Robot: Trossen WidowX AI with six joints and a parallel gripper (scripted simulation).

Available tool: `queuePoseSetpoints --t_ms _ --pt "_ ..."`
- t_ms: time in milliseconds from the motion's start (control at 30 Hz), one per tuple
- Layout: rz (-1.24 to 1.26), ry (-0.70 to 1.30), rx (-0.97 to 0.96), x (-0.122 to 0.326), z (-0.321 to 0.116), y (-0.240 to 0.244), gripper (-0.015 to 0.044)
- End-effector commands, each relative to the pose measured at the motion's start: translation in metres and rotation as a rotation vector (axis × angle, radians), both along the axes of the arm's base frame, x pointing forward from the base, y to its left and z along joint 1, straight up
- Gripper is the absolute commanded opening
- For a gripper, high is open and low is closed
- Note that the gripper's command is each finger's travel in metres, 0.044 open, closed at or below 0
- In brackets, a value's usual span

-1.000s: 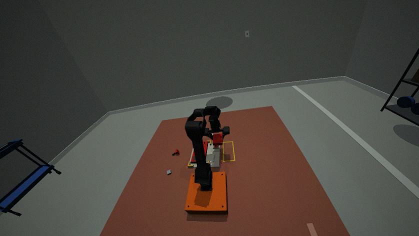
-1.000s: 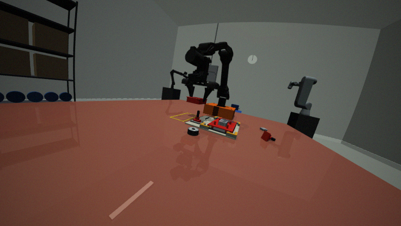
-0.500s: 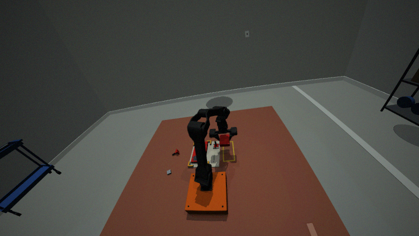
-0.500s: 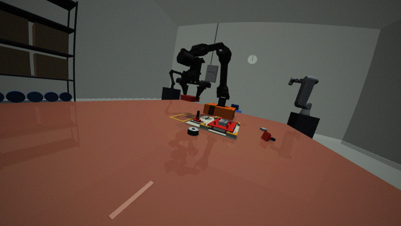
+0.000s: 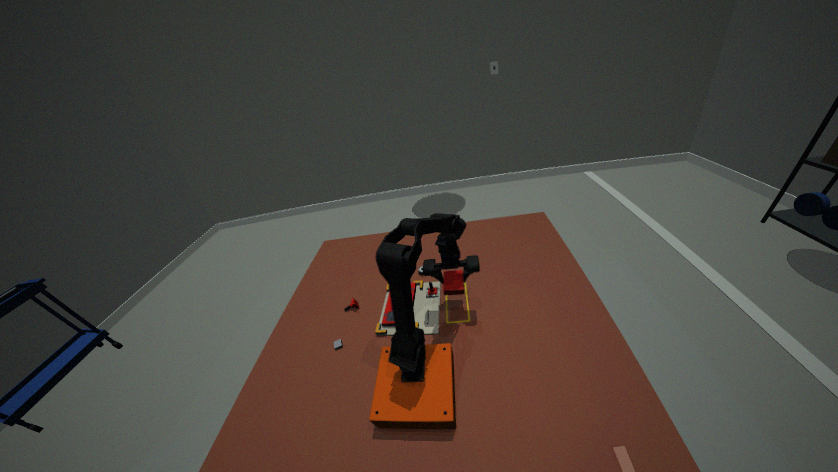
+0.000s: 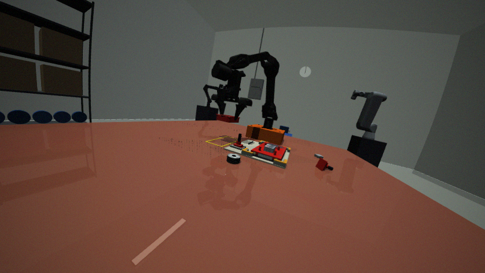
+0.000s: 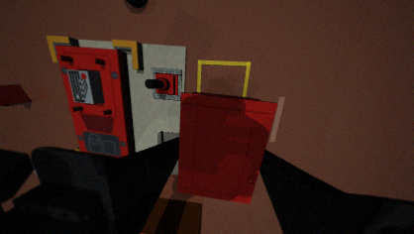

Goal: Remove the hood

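While the hood (image 7: 223, 146) hangs in the air, you've got the jaws pinching it from both sides, one dark finger (image 7: 149, 164) on its left edge and one on its right. It's a flat red panel, held roughly level and well clear of the table (image 6: 101, 190). From the wrist camera the hood covers the near end of the yellow marked area (image 7: 224, 75), and only the far end of that outline shows past its top edge. From the outside camera you see the hood (image 6: 227, 118) high above the yellow outline (image 6: 221, 140), not touching anything below. From the top camera it sits over the far end of the outline (image 5: 456, 308).

Just left of the marked area, the toy car (image 7: 94, 106) lies on its white plate (image 7: 154, 116), red body with yellow corner brackets around it. A small red block with a black knob (image 7: 164, 84) stands on the plate between the car and the outline.

Further out on the table: a black wheel (image 6: 233, 158) near the plate's front edge, a red part (image 6: 322, 163) well off to the side, and a small grey piece (image 5: 337, 344). Arm base is the orange block (image 5: 415, 389).
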State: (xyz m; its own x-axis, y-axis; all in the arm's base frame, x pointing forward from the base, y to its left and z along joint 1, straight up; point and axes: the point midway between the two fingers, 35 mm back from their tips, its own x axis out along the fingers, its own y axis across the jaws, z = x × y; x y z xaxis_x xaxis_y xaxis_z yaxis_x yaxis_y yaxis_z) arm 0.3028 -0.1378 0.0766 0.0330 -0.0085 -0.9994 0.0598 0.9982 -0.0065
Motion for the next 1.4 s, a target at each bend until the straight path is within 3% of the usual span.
queuePoseSetpoints --t_ms 0,1367 --pt "0.003 0.002 -0.003 0.000 -0.003 -0.001 0.0000" --pt "0.003 0.002 -0.003 0.002 -0.029 -0.002 0.0000"
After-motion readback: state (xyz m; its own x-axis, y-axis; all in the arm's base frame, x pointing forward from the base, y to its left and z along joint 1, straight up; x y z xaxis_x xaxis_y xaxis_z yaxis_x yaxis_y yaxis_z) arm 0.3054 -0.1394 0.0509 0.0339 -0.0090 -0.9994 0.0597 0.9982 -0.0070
